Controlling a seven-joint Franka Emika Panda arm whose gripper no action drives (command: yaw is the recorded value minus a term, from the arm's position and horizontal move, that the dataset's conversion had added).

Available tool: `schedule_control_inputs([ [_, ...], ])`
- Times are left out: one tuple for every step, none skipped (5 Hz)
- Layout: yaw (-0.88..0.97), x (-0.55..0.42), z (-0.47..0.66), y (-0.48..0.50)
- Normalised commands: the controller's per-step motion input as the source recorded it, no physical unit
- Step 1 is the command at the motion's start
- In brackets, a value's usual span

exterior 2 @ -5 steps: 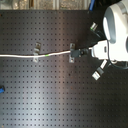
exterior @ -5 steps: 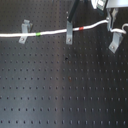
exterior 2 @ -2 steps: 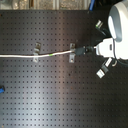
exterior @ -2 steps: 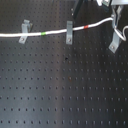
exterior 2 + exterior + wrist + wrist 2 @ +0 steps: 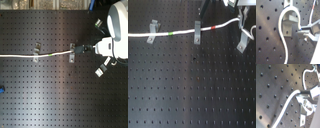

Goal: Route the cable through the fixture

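The white cable (image 5: 183, 34) runs across the board from the first exterior view's left. It carries a green band (image 5: 172, 34) and, past the slim middle clip (image 5: 197, 32), a red band (image 5: 217, 27). My gripper (image 5: 243, 15) is shut on its raised end at the top right, also seen in the second exterior view (image 5: 94, 48). The fixture (image 5: 244, 42), a pale slanted tab, stands just below the gripper, with the cable looping across it. In the first wrist view the cable (image 5: 281, 27) loops around a pale clip (image 5: 289, 22) and into the fingers (image 5: 307, 28).
A pale grey clip (image 5: 152, 31) stands beside the cable at the first exterior view's left. Another small clip (image 5: 97, 23) sits beyond the gripper in the second exterior view. The black perforated board (image 5: 188, 90) spreads below. A small blue thing (image 5: 1, 90) lies at its edge.
The green and red bands have slid a little toward the first exterior view's right as the gripper drew the cable end that way. The clips have stayed put.
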Motion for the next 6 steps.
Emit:
schedule_control_inputs([
  [-0.12,0.047,0.34,0.135],
  [-0.1,0.033,0.45,0.201],
  [-0.01,0.07,0.0,0.103],
  [0.0,0.076,-0.09,0.056],
  [0.03,0.298,0.0,0.015],
  [0.19,0.161,0.16,-0.277],
])
